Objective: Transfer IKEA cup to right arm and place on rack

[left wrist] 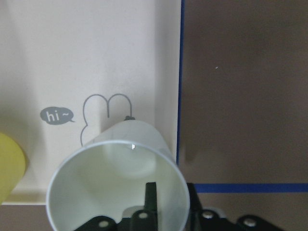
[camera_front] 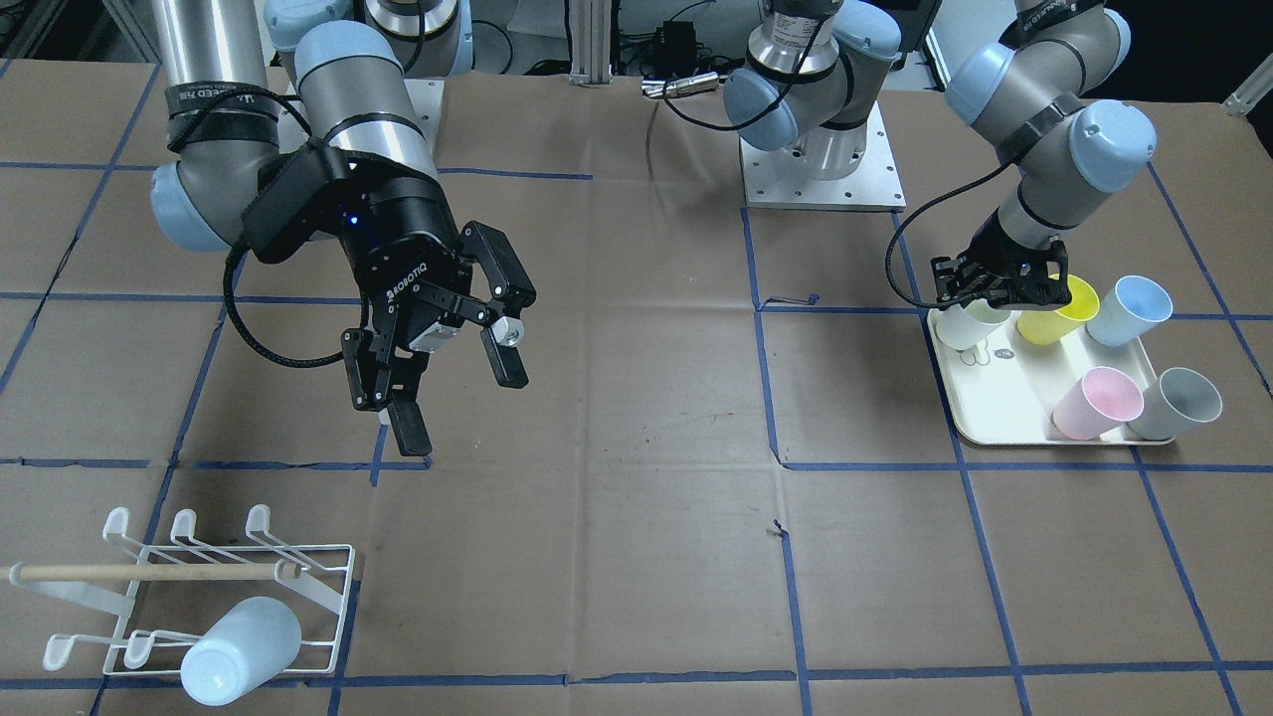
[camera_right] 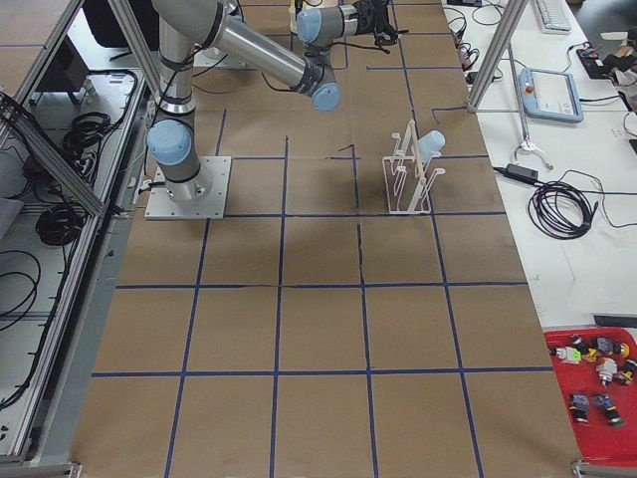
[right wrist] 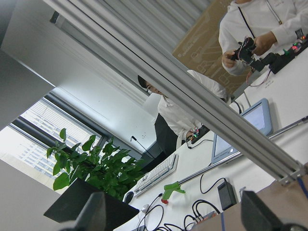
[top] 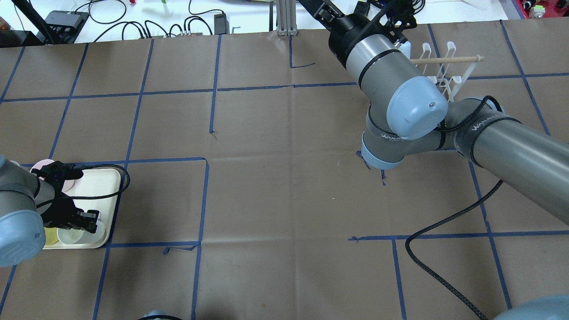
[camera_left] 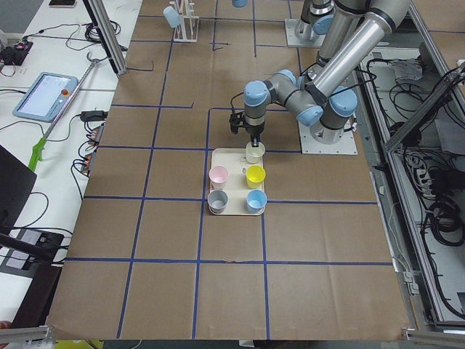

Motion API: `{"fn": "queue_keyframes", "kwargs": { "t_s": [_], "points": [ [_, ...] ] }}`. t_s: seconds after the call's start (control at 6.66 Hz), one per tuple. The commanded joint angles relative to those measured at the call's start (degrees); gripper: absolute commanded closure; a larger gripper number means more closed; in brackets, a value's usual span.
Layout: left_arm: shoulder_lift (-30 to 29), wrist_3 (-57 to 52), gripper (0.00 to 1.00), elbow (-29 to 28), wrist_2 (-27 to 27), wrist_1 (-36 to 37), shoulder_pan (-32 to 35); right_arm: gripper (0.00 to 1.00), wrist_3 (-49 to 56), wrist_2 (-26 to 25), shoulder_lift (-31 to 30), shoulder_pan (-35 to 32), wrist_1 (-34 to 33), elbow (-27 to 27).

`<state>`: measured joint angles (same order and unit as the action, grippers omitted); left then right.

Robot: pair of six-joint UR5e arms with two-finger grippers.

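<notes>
Left tool (camera_front: 985, 293): you have one finger inside the white cup (left wrist: 110, 168) and one outside its wall; you cannot tell whether it pinches.
White cup: upright at a corner of the cream tray (camera_front: 1000, 408).
Right tool (camera_front: 462, 406): spread wide, empty, above the worktop (camera_front: 636, 398).
Rack (camera_front: 149, 572): well apart from the tray, carrying a pale blue cup (camera_front: 239, 651).

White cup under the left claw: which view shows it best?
Left wrist-mounted: the white cup is large, open rim clear, a finger inside it. Front-facing shows it small on the cream tray, under the left claw. Overhead and exterior left show it small, partly behind the left arm. Exterior right: too far to tell.
</notes>
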<state>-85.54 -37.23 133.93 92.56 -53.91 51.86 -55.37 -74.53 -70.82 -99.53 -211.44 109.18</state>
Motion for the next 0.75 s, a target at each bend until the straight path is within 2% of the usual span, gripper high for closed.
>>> {"fn": "queue_keyframes", "kwargs": {
  "t_s": [0.0,0.3,0.6],
  "points": [
    [-0.2,1.0,1.0,-5.5,-0.2,-2.2,0.2,0.0,-18.5,4.5,1.7,-0.1,0.2,0.4],
    [0.0,2.3,1.0,-12.0,-1.2,-7.8,2.9,0.0,-22.3,4.7,3.0,-0.1,-0.5,0.4],
    [-0.8,5.8,1.0,-24.6,-2.6,-18.4,7.5,0.0,-22.6,4.7,3.8,-0.1,-0.5,0.5]
  ]
}}
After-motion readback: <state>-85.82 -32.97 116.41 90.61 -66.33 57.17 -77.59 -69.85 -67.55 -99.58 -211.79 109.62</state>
